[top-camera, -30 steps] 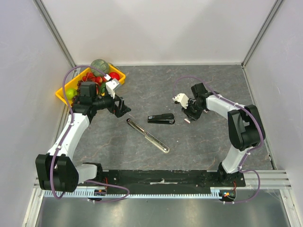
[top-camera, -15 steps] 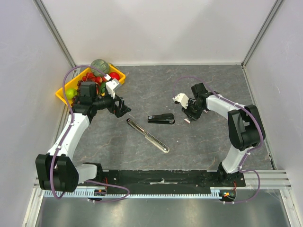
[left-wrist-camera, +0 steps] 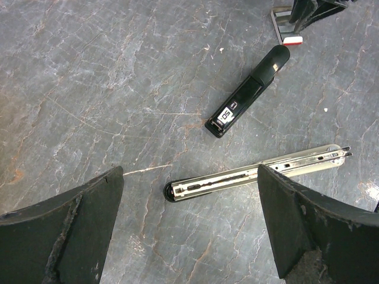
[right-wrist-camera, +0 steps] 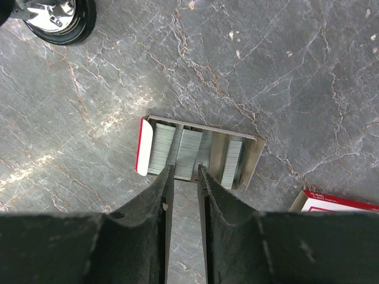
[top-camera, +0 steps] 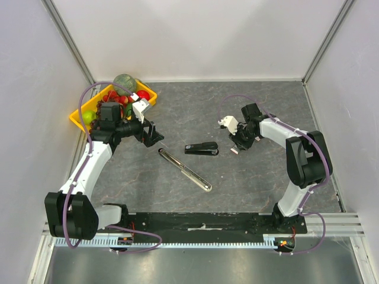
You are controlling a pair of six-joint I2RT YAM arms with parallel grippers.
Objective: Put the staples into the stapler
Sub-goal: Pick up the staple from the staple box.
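Note:
A small black stapler (top-camera: 201, 148) (left-wrist-camera: 249, 93) lies mid-table. A long silver metal rail (top-camera: 185, 170) (left-wrist-camera: 257, 172) with an open channel lies apart, just nearer. In the right wrist view a grey tray (right-wrist-camera: 251, 155) with a red-and-white end holds several strips of staples (right-wrist-camera: 160, 148). My right gripper (right-wrist-camera: 185, 171) (top-camera: 240, 144) points down at the tray's near edge, its jaws narrowed on either side of the end of the middle strip. My left gripper (left-wrist-camera: 189, 225) (top-camera: 153, 135) hangs wide open above the rail's black end, holding nothing.
A yellow bin (top-camera: 80, 115) of toy fruit stands at the back left, behind the left arm. A red-and-white cardboard box (right-wrist-camera: 337, 204) lies just right of the tray. A round black-and-chrome object (right-wrist-camera: 56, 18) shows at the right wrist view's top left.
The right wrist has shifted very slightly to the right over the tray. The left arm, the stapler and the rail have not moved.

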